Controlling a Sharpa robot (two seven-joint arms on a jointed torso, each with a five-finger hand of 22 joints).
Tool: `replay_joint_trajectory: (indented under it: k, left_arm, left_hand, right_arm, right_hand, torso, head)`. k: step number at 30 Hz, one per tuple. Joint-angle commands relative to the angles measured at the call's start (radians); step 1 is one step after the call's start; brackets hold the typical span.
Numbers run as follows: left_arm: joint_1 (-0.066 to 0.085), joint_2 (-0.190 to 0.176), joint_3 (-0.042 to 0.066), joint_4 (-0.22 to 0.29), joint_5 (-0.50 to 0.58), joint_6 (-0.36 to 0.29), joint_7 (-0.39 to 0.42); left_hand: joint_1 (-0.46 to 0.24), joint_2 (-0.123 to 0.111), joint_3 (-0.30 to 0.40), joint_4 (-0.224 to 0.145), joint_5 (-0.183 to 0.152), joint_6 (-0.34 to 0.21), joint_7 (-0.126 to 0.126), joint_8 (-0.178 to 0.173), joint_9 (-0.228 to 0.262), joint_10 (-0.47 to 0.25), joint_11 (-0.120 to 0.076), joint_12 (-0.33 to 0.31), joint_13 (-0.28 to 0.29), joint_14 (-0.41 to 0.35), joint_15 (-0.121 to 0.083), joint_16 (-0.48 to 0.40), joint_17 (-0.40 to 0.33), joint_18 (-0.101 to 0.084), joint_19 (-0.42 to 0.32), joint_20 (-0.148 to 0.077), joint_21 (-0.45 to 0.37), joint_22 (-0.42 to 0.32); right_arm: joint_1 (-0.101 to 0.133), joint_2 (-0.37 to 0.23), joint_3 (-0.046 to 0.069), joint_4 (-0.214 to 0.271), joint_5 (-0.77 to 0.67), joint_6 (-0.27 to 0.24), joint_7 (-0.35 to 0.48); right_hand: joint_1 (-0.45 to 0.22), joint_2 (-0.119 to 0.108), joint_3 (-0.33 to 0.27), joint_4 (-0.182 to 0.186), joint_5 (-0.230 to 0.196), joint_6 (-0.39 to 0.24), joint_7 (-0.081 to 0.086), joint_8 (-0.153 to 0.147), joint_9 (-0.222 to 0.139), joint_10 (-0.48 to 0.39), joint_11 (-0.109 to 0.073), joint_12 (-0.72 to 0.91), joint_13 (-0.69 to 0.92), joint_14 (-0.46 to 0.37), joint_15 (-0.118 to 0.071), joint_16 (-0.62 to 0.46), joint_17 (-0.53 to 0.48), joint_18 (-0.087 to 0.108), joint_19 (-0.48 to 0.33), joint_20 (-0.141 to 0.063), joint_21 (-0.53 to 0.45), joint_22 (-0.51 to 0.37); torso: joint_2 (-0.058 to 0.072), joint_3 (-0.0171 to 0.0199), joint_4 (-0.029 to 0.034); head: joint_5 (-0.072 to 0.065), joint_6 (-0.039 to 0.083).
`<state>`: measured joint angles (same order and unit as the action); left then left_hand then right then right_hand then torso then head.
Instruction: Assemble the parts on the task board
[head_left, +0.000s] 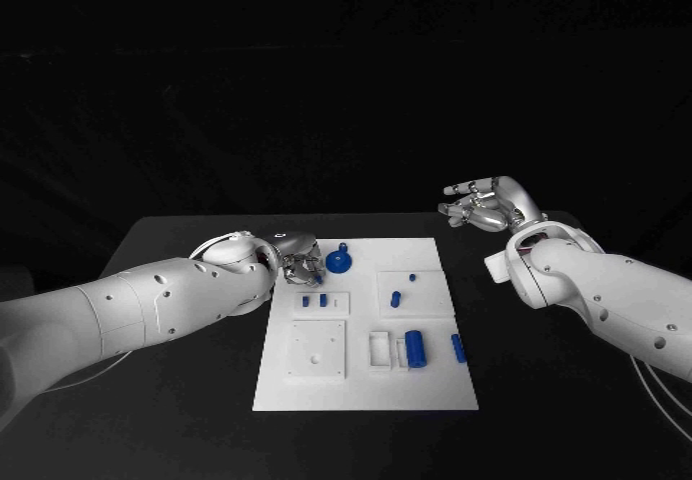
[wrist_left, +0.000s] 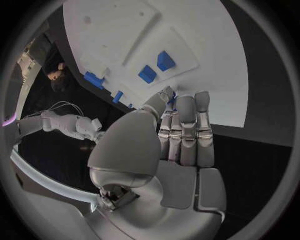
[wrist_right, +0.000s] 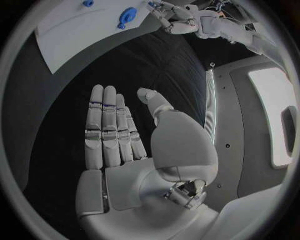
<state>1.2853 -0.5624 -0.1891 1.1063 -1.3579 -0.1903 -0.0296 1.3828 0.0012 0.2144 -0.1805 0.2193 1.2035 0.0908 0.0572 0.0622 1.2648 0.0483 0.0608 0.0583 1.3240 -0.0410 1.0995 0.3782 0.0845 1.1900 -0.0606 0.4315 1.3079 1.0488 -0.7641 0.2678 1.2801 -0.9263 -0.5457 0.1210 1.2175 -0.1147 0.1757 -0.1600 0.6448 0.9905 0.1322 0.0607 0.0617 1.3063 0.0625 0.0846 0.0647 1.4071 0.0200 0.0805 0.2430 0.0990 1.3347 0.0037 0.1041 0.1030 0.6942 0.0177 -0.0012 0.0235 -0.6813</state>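
Head view: the left hand (head_left: 296, 262) sits at the board's (head_left: 361, 395) far left corner, fingers bunched beside a round blue part (head_left: 339, 263); whether it pinches anything cannot be told here. The right hand (head_left: 488, 205) hovers over the black tabletop (head_left: 173, 400) beyond the board's far right corner, fingers loosely spread, holding nothing. The board is a flat white matte plate with raised square blocks; small blue pegs (head_left: 397, 297) and a blue cylinder (head_left: 415, 348) lie on it.

Left wrist view: the left hand's fingers (wrist_left: 185, 125) are bent and close together, thumb tip meeting the index fingertip at a small blue part, tips at the board's edge (wrist_left: 212, 60); a grip cannot be told.

Right wrist view: the right hand (wrist_right: 125, 150) is flat and wide, palm bare, fingers (wrist_right: 103, 125) straight over the tabletop, well apart from the board (wrist_right: 69, 35)
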Motion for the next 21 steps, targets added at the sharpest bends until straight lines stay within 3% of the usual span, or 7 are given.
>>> replay_joint_trajectory:
  k: [1,21]
  left_arm:
    - [-0.001,0.002,0.000,0.000,-0.010,0.012,0.005]
    - [-0.004,0.011,-0.002,-0.017,-0.024,0.011,0.000]
  left_hand:
    - [0.013,0.000,0.000,0.003,0.001,0.000,0.002,0.005,0.001,-0.002,-0.001,-0.004,-0.001,0.007,-0.001,-0.007,0.001,0.004,-0.001,0.001,-0.004,0.022]
    - [0.019,0.000,0.002,0.002,0.002,-0.002,0.003,0.005,0.001,-0.002,0.000,-0.004,-0.001,0.005,-0.001,-0.008,0.003,0.005,-0.004,0.001,-0.001,0.022]
  right_arm:
    - [0.000,0.000,0.001,0.001,-0.003,0.013,0.009]
    - [0.000,0.001,0.001,0.000,-0.004,0.013,0.010]
  right_hand:
    - [-0.008,-0.001,0.005,0.003,0.005,-0.002,0.006,0.001,0.000,-0.001,0.003,-0.006,-0.001,-0.001,0.003,-0.006,0.000,-0.002,-0.001,0.004,0.007,-0.001]
    - [-0.008,-0.001,0.005,0.003,0.005,-0.002,0.006,0.001,0.000,-0.001,0.003,-0.006,-0.001,-0.001,0.003,-0.006,0.000,-0.002,-0.001,0.004,0.007,-0.001]
  torso:
    - [0.000,-0.0002,-0.0002]
    - [0.001,0.0006,-0.0007]
  head:
    - [0.001,0.000]
    - [0.002,0.001]
